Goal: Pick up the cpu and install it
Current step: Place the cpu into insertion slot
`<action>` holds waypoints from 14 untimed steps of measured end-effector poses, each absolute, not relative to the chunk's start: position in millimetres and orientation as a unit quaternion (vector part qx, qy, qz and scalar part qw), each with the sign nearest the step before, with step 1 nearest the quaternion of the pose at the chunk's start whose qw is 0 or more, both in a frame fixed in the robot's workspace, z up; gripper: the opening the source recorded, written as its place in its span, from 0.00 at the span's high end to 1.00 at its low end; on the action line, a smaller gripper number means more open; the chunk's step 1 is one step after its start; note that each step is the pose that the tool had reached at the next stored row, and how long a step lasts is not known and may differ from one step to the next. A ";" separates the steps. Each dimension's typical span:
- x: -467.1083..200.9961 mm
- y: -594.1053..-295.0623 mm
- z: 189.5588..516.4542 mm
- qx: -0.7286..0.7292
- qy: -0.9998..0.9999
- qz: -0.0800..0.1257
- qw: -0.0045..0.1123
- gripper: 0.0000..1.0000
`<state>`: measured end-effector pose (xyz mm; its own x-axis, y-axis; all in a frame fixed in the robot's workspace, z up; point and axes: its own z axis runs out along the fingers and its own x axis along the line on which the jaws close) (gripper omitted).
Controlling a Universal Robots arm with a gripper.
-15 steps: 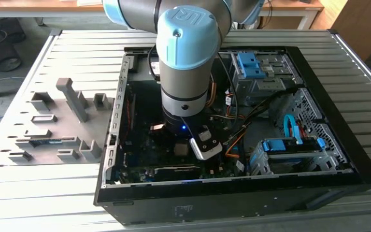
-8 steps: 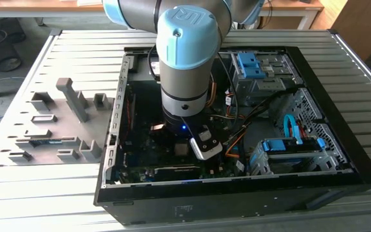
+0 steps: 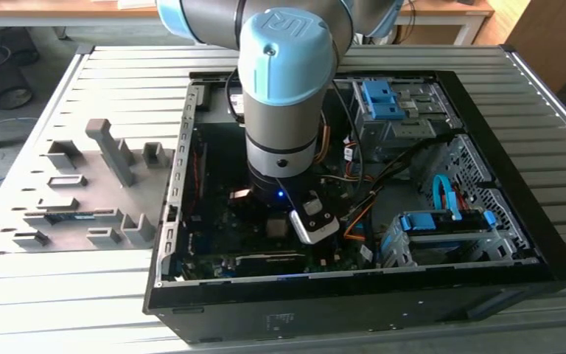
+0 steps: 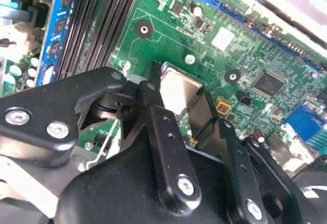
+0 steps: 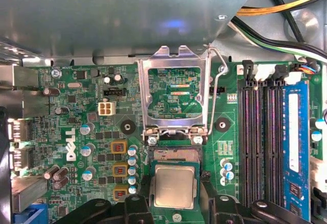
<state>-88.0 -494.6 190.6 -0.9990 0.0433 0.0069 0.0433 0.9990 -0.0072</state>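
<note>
Arm (image 3: pixel 283 88) is reaching straight down into the open computer case (image 3: pixel 548 251). The case lies on the slatted table (image 3: pixel 67 295), toward the edge at the exterior view's right. Some grey fixture blocks (image 3: pixel 96 184) sit near the table's edge at the exterior view's left.

In both wrist views the gripper (image 4: pixel 178 95) (image 5: pixel 174 197) is low over the green motherboard (image 5: pixel 92 132). Its black fingers (image 4: pixel 153 106) are pressed against two opposite sides of the cpu (image 4: pixel 178 85) (image 5: pixel 174 185), so it looks gripped, silver top facing up.

The cpu is right at the socket (image 5: pixel 173 155), around the middle of the motherboard. A strip of socket shows between it and the metal retention frame (image 5: pixel 176 56), which is flipped open. Memory slots (image 5: pixel 260 142) run just beside all that. Can't tell if the chip is actually seated or just above the socket.
</note>
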 end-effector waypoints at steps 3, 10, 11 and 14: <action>-88.0 -494.8 196.5 -0.022 -1.000 0.004 0.003 0.54; -88.0 -490.4 197.3 -0.010 -1.000 0.004 0.003 0.54; -88.0 -488.3 197.2 -0.010 -1.000 0.004 0.003 0.54; -88.0 -485.4 197.1 -0.010 -1.000 0.004 0.003 0.54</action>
